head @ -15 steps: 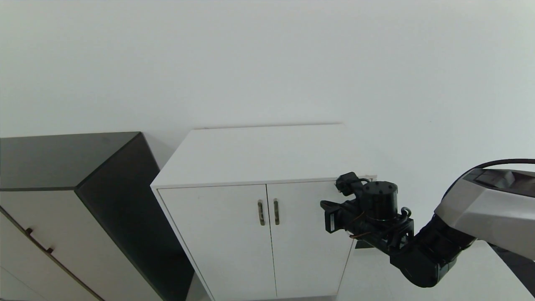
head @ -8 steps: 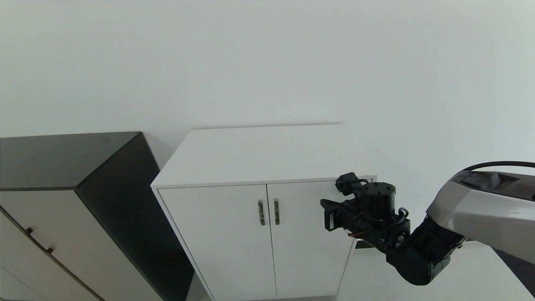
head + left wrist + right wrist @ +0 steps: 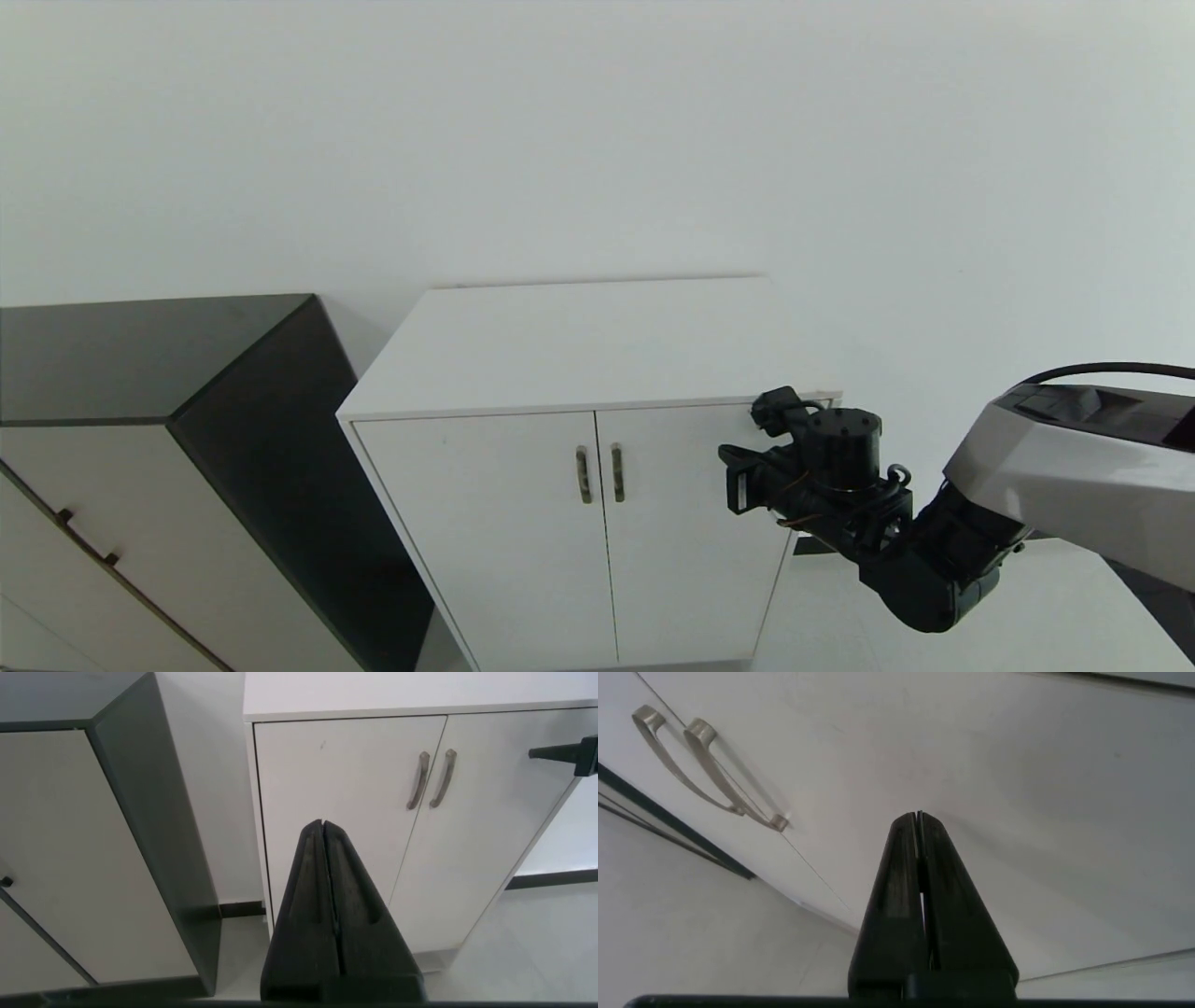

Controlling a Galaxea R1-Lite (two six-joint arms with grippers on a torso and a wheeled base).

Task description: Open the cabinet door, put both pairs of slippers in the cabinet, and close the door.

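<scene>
White cabinet (image 3: 579, 345) against the wall (image 3: 597, 140), both doors closed (paired handles (image 3: 617, 472) at the centre seam). Right gripper (image 3: 735, 481) pinched together, empty, before the right door (image 3: 681, 541), beside the handles, seemingly apart from the panel. Left gripper (image 3: 322, 833) likewise pressed together, empty, facing the left door (image 3: 346, 784). Dark cabinet (image 3: 140, 355) alongside, on the robot's left.

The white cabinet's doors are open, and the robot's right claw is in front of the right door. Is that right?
Not quite. The head view shows the left door and the right door of the white cabinet both shut, with the two handles side by side in the middle. The right gripper is in front of the right door, as you said.
</scene>
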